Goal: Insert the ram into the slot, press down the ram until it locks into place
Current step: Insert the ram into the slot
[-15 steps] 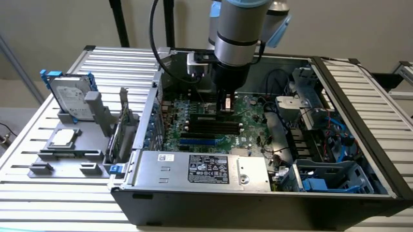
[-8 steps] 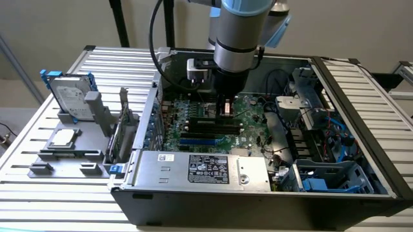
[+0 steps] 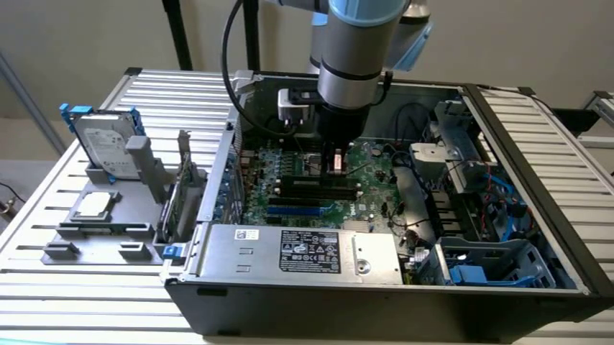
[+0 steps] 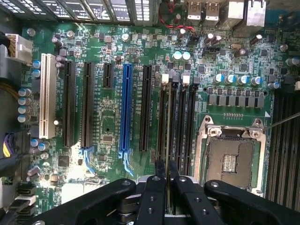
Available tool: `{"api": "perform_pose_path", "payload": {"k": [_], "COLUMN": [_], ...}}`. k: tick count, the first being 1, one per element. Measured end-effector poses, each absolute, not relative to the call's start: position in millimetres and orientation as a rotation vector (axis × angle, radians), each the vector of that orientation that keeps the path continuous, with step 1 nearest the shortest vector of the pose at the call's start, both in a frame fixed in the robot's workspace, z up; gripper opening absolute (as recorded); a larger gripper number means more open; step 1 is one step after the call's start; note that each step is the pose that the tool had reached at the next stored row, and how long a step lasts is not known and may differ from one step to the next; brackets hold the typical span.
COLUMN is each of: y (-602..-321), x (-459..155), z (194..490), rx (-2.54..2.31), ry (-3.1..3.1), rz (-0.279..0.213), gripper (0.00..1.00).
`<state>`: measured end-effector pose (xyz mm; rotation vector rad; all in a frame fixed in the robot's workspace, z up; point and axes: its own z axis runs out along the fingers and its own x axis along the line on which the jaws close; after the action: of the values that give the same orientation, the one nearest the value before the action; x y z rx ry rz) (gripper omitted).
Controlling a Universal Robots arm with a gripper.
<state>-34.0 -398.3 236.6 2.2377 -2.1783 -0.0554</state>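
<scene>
Over the slots [image 3: 317, 188] at mid-board, clenching the ram [image 4: 167, 136] edge-on in the gripper [image 4: 166, 174], lined up along one of them, likely mid-insertion, not yet locked; calls for straight, even pressure.

Green mobo [image 4: 112, 123], blue PCIe slot [image 4: 125, 108], black mem slots [image 4: 180, 126].

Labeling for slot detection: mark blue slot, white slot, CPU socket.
Blue slot [image 4: 125, 108]: wrist view, middle of its body.
White slot [image 4: 48, 96]: wrist view, middle of its body.
CPU socket [image 4: 229, 161]: wrist view, centre contact area.
</scene>
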Motion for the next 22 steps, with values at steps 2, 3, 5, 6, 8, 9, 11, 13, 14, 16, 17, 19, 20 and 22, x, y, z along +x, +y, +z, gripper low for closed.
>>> {"api": "perform_pose_path", "payload": {"k": [2, 3, 5, 6, 8, 9, 11, 13, 14, 16, 17, 19, 20, 22], "y": [-398.3, -398.3, -398.3, -398.3, -398.4, -398.3, -398.3, -398.3, -398.3, -398.3, -398.3, -398.3, -398.3, -398.3], "x": [-34.0, -34.0, -34.1, -34.1, -34.1, -34.1, -34.1, -34.1, -34.1, -34.1, -34.1, -34.1, -34.1, -34.1], "z": [236.0, 235.8, 235.3, 235.2, 234.9, 234.6, 234.3, 233.8, 233.6, 233.0, 232.8, 232.2, 232.0, 231.7], "rx": [2.235, 2.233, 2.23, 2.228, 2.226, 2.225, 2.222, 2.22, 2.219, 2.217, 2.215, 2.211, 2.209, 2.205], "ry": [-2.177, -2.176, -2.174, -2.174, -2.175, -2.176, -2.177, -2.179, -2.179, -2.181, -2.183, -2.187, -2.189, -2.192], "rz": [-0.05, -0.047, -0.042, -0.041, -0.039, -0.038, -0.037, -0.036, -0.036, -0.035, -0.035, -0.035, -0.035, -0.035], "gripper": [0.13, 0.13, 0.13, 0.13, 0.13, 0.13, 0.13, 0.13, 0.13, 0.13, 0.13, 0.13, 0.13, 0.13]}}
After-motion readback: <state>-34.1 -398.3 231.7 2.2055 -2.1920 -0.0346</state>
